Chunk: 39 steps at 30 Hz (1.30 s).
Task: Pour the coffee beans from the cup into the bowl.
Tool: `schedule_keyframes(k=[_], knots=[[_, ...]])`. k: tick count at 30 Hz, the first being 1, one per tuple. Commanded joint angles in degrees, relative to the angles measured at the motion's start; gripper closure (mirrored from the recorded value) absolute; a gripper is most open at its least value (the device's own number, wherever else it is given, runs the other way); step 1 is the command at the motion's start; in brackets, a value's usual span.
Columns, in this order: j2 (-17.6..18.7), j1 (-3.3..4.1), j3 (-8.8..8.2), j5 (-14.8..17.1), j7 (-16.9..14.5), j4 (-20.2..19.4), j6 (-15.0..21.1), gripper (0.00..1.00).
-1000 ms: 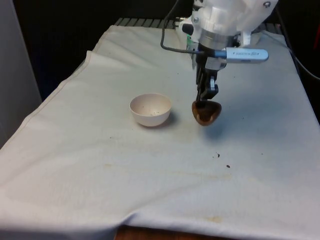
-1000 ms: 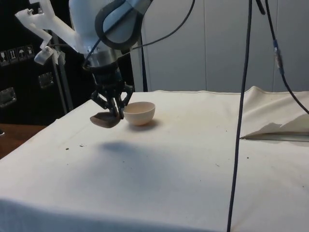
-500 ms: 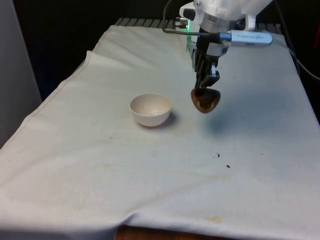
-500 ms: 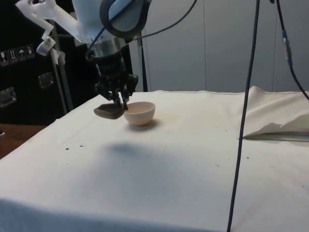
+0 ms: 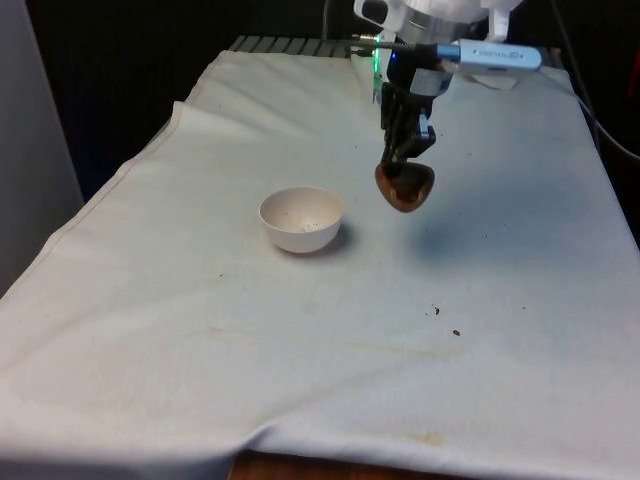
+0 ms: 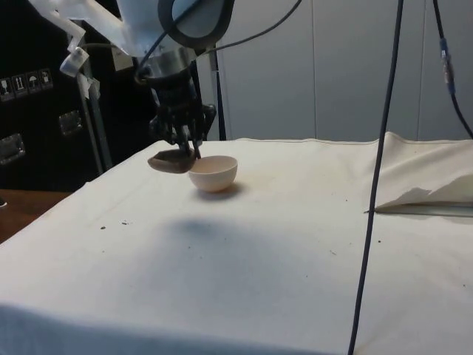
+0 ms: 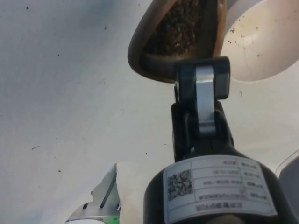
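Wrist view: a brown cup full of dark coffee beans sits right at the tip of the gripper, whose fingers are closed tight on the cup's rim. Cup's opening faces the camera, so the beans are plain to see inside.

Front view: the cup hangs in the air under the gripper, clear of the white cloth, w/ its dark shadow on the cloth below and toward the front view's right. Cup is tilted, mouth partly toward the camera.

A cream bowl stands upright on the cloth, lower than the gripper and off to the front view's left of it, near but not touching the cup. A few dark specks lie inside the bowl in the wrist view; can't tell what they are.

Side view: the cup is just beside the bowl's rim and about level w/ it; cannot tell if they touch. Gripper points down at the cup from above.

A couple of loose dark specks lie on the cloth, well apart from the gripper, toward the table's near edge.
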Motion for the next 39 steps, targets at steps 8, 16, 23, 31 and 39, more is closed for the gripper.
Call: schedule_keyframes(k=[8, 16, 23, 31, 39], knots=[[-0.7, -0.17, -0.34, -1.1, -2.4, 0.2, -1.2, 1.0], [-2.0, -0.29, -0.86, -2.4, -3.7, -0.5, -1.8, 1.0], [-3.6, -0.46, -1.89, -3.2, -5.6, -2.4, -1.4, 1.0], [-5.3, -0.57, -3.72, -3.3, -8.0, -4.6, -0.9, 1.0], [-6.0, -0.63, -5.96, -3.3, -10.4, -5.3, -0.9, 1.0]])
